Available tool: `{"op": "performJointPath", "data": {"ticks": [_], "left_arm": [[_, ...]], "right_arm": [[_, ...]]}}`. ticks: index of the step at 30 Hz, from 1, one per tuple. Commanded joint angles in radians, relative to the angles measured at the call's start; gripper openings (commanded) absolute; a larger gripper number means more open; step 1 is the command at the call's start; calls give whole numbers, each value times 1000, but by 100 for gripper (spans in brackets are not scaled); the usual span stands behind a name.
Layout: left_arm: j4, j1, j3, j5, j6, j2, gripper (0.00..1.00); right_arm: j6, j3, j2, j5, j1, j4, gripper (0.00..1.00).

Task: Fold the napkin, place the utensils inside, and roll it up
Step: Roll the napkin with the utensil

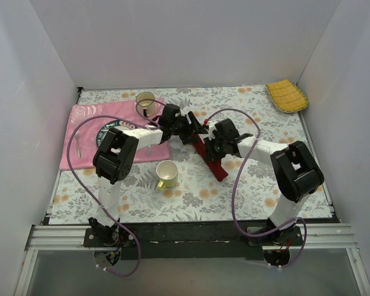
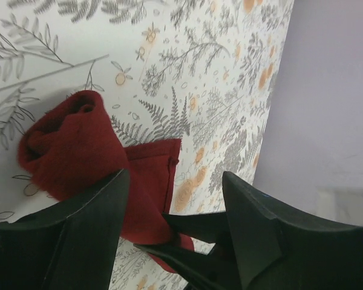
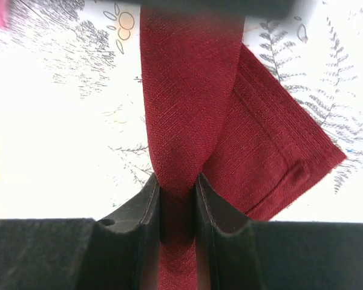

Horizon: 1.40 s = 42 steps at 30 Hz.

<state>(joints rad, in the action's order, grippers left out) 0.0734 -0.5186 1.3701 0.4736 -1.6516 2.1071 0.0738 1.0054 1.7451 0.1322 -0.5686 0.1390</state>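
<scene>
The maroon napkin (image 1: 211,161) lies as a narrow rolled strip on the floral table, running diagonally between the arms. In the right wrist view it (image 3: 190,96) runs up from the jaws, with a flat corner spread to the right. My right gripper (image 3: 177,194) is shut on the strip; in the top view it (image 1: 208,145) is over the strip's middle. My left gripper (image 2: 175,184) is open, with its fingers wide above the rolled end (image 2: 72,145); in the top view it (image 1: 189,127) is at the strip's far end. The black-handled knife is out of view.
A pink patterned cloth (image 1: 80,117) at the back left carries a plate (image 1: 105,132), a glass cup (image 1: 146,102) and a small utensil (image 1: 77,145). A yellow-green cup (image 1: 166,174) stands near my left arm. A yellow ribbed cloth (image 1: 287,96) lies at the back right.
</scene>
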Motion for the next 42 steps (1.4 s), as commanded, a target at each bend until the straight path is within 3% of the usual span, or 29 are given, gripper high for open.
{"op": "performJointPath", "data": {"ticks": [1, 5, 8, 15, 21, 25, 31, 33, 42], "left_arm": [[-9, 26, 4, -38, 21, -133, 63], [31, 26, 1, 28, -11, -110, 63], [80, 14, -16, 69, -37, -85, 62], [147, -27, -46, 89, -63, -16, 62], [204, -32, -130, 79, -74, 16, 61], [212, -31, -152, 57, -48, 36, 61], [207, -29, -149, 48, -43, 59, 61], [201, -29, -146, 48, -45, 59, 61], [144, -17, -109, 45, -79, 51, 61]], "right_arm": [[141, -91, 48, 406, 140, -48, 5], [254, -120, 137, 689, 217, -160, 9], [352, -155, 192, 797, 248, -268, 11], [374, -176, 212, 788, 282, -309, 13], [253, -120, 212, 699, 285, -164, 18], [198, -90, 199, 666, 285, -84, 28], [32, -2, 61, 399, 240, 180, 51], [-8, 28, 6, 255, 194, 274, 54], [-28, 137, -98, -325, -115, 349, 75]]}}
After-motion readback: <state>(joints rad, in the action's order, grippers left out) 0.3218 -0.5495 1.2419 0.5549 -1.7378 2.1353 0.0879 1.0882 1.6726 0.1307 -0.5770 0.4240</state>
